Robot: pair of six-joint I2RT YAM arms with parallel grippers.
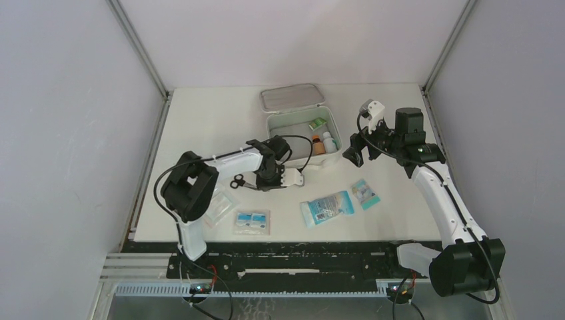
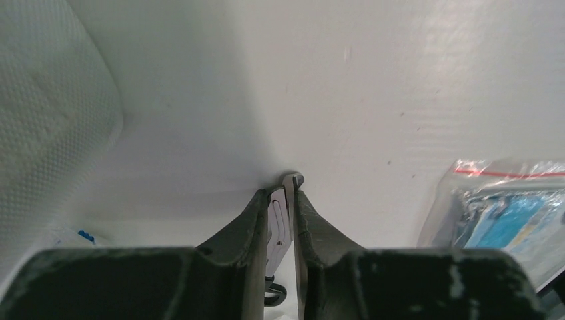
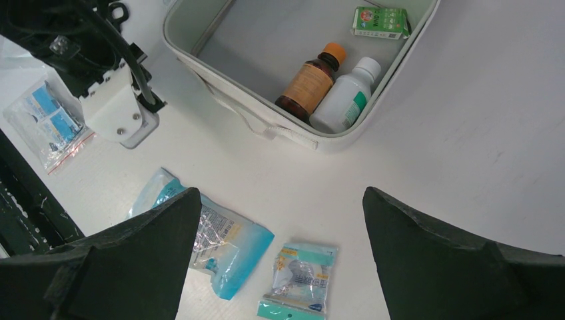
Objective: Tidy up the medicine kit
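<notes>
Lifting the scissors calls for a level, unhurried rise: the left tool sits narrow on their thin blades, a hold that may pivot. Carry them to the medicine kit, open at the far middle of the worktop. The right tool stands wide and empty; keep it clear.

White arm links, bulky black joint housings, looping black cables, white screwed camera mount, matte dark claw fingers
</notes>
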